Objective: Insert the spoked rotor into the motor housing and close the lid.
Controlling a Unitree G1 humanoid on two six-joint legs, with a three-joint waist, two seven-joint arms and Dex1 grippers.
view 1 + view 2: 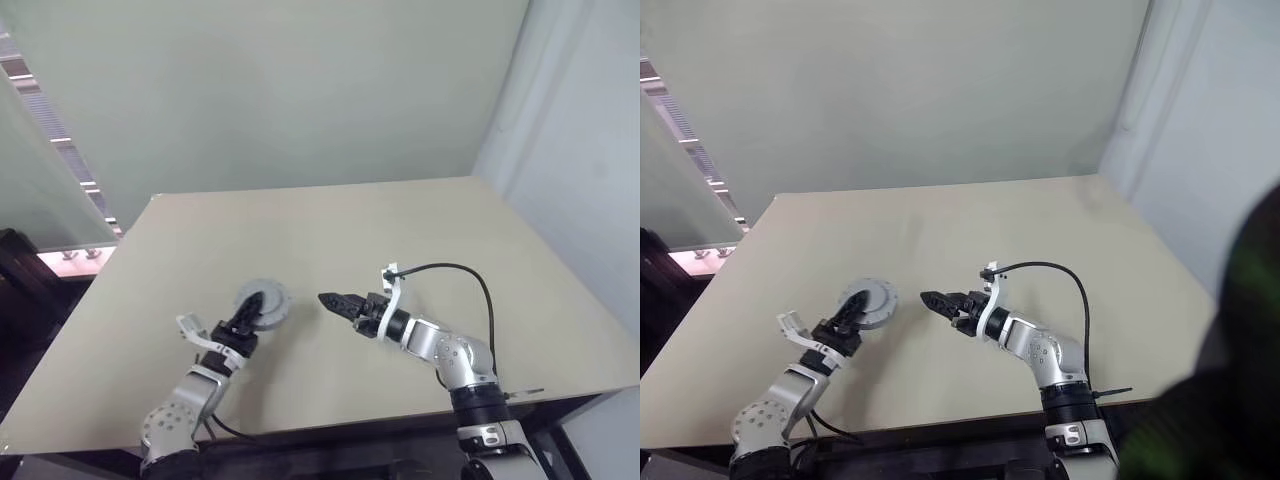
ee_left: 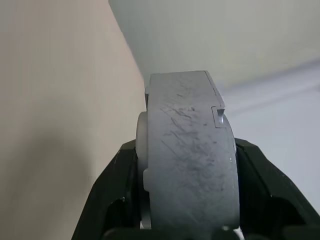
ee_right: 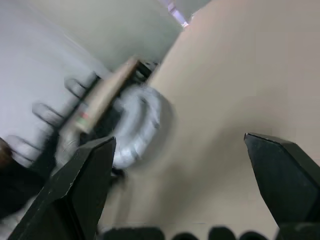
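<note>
Gripping the housing (image 1: 262, 303) by its flanks, the left end effector (image 1: 244, 322) holds the grey round body just above the bench (image 1: 400, 230), near the front edge on the robot's left. Its wrist view shows the two black fingers (image 2: 107, 192) pressed against either side of the scuffed grey shell, so this one is closed on the part. From the head views the housing's round face looks up and somewhat toward the far side, a black finger across its grey middle; whether the rotor already sits inside, or the lid is on, cannot be told from these pictures, and neither piece can be made out loose on the bench.

Just right of the housing, the right end effector (image 1: 330, 300) hangs above the bench with its jaws spread wide and nothing between them; its wrist view shows the fingertips (image 3: 87, 175) far apart and the pale housing ahead and a little to one side. It points level toward the robot's left, straight at the housing, with a small gap of bare bench between.

My reading: the coming move turns on that short gap. The housing lies directly along the right end effector's pointing line, and the round axis tilts upward, so any approach to its face should come from above rather than side-on
</note>
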